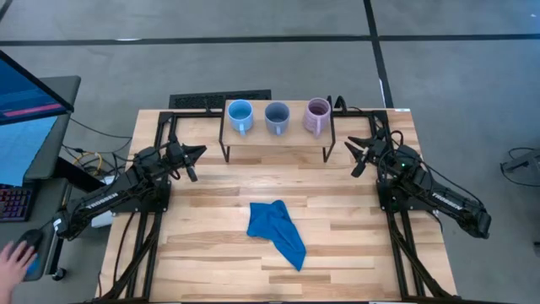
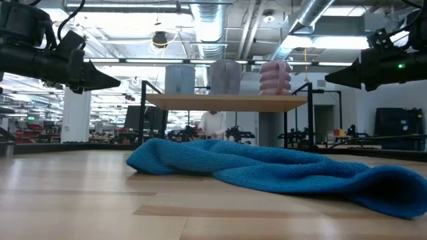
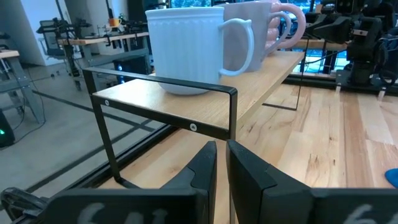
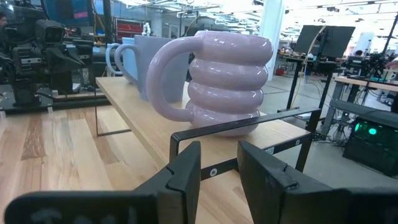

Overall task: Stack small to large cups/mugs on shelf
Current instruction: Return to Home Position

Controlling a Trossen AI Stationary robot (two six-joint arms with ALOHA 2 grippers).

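While the bright light blue mug (image 1: pixel 240 116), grey-blue mug (image 1: pixel 277 116) and pale purple ribbed mug (image 1: pixel 317 116) stand side by side on the low light-wood shelf (image 1: pixel 274 141), unstacked, the left gripper (image 1: pixel 196 155), fingers nearly closed and empty, and the right gripper (image 1: pixel 355 155), slightly parted and empty, hover at either end, so I judge grasping the smallest mug comes next.

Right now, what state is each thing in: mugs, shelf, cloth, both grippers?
Bright light blue mug: upright on shelf.
Grey-blue mug: upright, middle.
Pale purple mug: upright on shelf.
Shelf: standing, holds three mugs.
Blue cloth: crumpled on table.
Left gripper: nearly shut, empty.
Right gripper: open, empty.
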